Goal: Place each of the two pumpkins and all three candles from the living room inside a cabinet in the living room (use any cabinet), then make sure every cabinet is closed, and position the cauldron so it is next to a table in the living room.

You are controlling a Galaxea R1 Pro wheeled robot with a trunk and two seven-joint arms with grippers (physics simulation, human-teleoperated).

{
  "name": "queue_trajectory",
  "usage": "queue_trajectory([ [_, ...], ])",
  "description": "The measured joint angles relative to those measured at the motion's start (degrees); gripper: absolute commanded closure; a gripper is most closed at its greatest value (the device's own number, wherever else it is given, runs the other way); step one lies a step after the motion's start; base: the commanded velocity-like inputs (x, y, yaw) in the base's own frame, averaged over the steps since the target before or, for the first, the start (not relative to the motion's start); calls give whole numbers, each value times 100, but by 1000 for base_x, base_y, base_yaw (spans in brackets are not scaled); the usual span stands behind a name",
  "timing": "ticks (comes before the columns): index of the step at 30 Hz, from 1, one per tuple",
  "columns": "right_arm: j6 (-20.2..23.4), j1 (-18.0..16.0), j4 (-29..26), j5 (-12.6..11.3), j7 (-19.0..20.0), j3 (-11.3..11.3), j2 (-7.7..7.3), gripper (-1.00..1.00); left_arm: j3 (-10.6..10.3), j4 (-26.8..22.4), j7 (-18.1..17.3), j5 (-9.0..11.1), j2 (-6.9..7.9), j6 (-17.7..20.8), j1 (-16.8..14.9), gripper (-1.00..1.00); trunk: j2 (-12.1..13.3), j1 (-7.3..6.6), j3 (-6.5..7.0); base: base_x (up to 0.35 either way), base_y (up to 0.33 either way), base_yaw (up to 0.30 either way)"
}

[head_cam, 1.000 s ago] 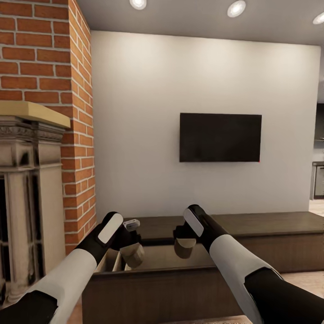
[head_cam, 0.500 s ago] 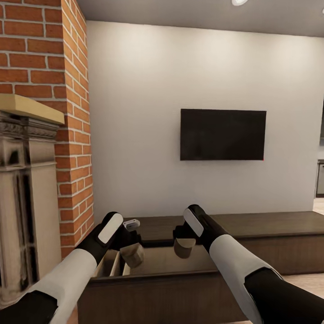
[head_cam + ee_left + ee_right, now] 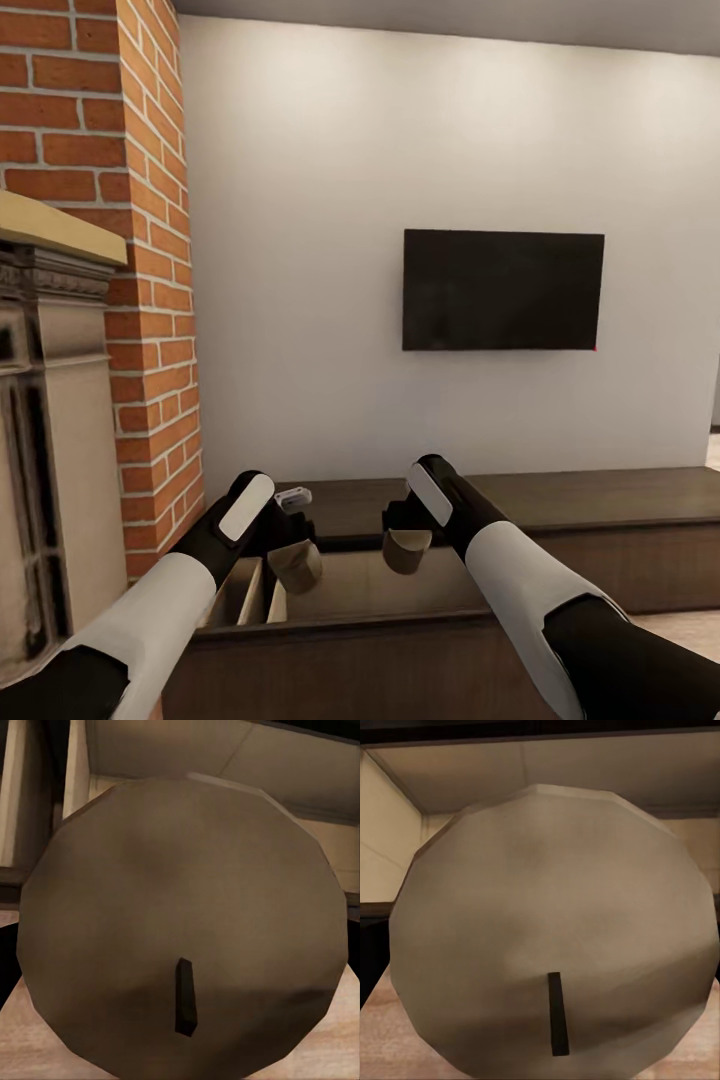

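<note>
Both jaws clamping candles (image 3: 297,566) (image 3: 406,550) above the open cabinet (image 3: 400,585).

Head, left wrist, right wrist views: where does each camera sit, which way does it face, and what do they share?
Head view: from the robot's head, facing the TV wall over the open cabinet; both forearms show, left gripper and right gripper each carrying a candle.
Left wrist view: along the gripper at its candle, wick end on.
Right wrist view: likewise at its candle.
Shared: cabinet interior behind both candles.
</note>
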Motion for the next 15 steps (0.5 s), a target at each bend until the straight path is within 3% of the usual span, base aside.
queue_trajectory([
  [8, -1, 0, 0, 1, 1, 0, 2, 100, -6, 0, 0, -5, -1, 0, 0, 100, 0, -2, -48, 108, 0, 0],
  [15, 1, 0, 0, 0, 5, 8, 0, 100, -6, 0, 0, -5, -1, 0, 0, 100, 0, 0, -50, 19, 0, 0],
])
